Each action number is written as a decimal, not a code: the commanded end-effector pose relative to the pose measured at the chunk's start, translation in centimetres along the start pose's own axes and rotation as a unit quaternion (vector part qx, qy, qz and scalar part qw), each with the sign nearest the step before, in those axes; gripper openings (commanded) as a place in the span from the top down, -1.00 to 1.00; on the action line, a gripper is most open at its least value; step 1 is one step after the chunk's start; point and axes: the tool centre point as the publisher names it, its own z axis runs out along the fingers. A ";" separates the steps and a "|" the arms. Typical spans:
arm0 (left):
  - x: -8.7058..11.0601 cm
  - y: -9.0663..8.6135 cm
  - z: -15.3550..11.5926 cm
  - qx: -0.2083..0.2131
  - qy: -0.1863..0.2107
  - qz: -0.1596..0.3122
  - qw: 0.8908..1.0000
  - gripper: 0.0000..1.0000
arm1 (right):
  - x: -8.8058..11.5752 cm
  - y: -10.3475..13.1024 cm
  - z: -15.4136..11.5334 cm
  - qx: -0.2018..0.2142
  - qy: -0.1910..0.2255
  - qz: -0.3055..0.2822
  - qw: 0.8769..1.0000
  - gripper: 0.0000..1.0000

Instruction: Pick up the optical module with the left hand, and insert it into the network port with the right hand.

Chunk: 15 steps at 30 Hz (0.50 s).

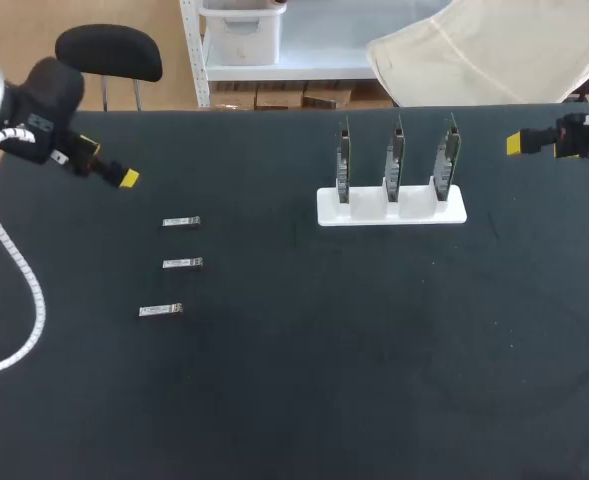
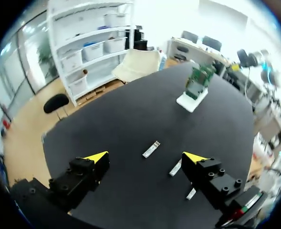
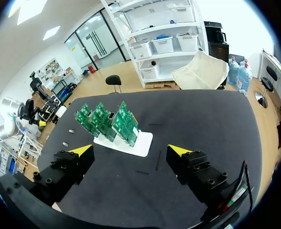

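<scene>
The left gripper [image 2: 145, 158] is empty, fingers spread wide, hovering over the black table [image 1: 304, 390] near its rear left. Three small silver rectangular optical modules lie in a column; the rear module [image 1: 181, 222] is closest. Best approach, by judgement: descend square over it, straddle its long sides, close gently so it does not skid. The right gripper [image 3: 130, 150] is also spread wide and empty, well apart from the white slotted stand [image 1: 392, 208]. The stand holds three green circuit boards [image 1: 395, 160] upright, one per slot. Ports too small to make out.

The dark bench [image 1: 294, 380] is lit evenly from overhead (hardly any shadow is cast on it); the far part of the left wrist view is washed out by glare.
</scene>
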 end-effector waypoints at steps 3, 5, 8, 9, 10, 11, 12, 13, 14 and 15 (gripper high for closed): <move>-1.2 -0.3 0.4 -0.017 0.040 0.097 0.994 -1.00 | 0.0 0.0 0.0 0.000 0.000 0.000 1.000 -1.00; -1.3 -0.6 0.6 -0.005 0.043 0.134 0.990 -1.00 | 0.0 0.0 0.0 0.000 0.000 0.000 1.000 -1.00; -1.2 -0.9 1.1 0.015 0.061 0.159 0.985 -1.00 | 0.0 0.0 0.0 0.000 0.000 0.000 1.000 -1.00; -1.2 -1.0 1.3 0.024 0.072 0.167 0.983 -1.00 | 0.0 0.0 0.0 0.000 0.000 0.000 1.000 -1.00; -1.1 -1.1 1.6 0.032 0.085 0.178 0.980 -1.00 | 0.0 0.0 0.0 0.000 0.000 0.000 1.000 -1.00; -0.9 -1.1 1.9 0.036 0.090 0.185 0.978 -1.00 | 0.0 0.0 0.0 0.000 0.000 0.000 1.000 -1.00; -0.7 -1.1 2.1 0.045 0.097 0.192 0.976 -1.00 | 0.0 0.0 0.0 0.000 0.000 0.000 1.000 -1.00; -0.5 -1.1 2.4 0.050 0.111 0.198 0.973 -1.00 | 0.0 0.0 0.0 0.000 0.000 0.000 1.000 -1.00; -0.3 -1.0 2.7 0.050 0.122 0.199 0.971 -1.00 | 0.0 0.0 0.0 0.000 0.000 0.000 1.000 -1.00; -0.1 -0.9 2.9 0.056 0.136 0.202 0.968 -1.00 | 0.0 0.0 0.0 0.000 0.000 0.000 1.000 -1.00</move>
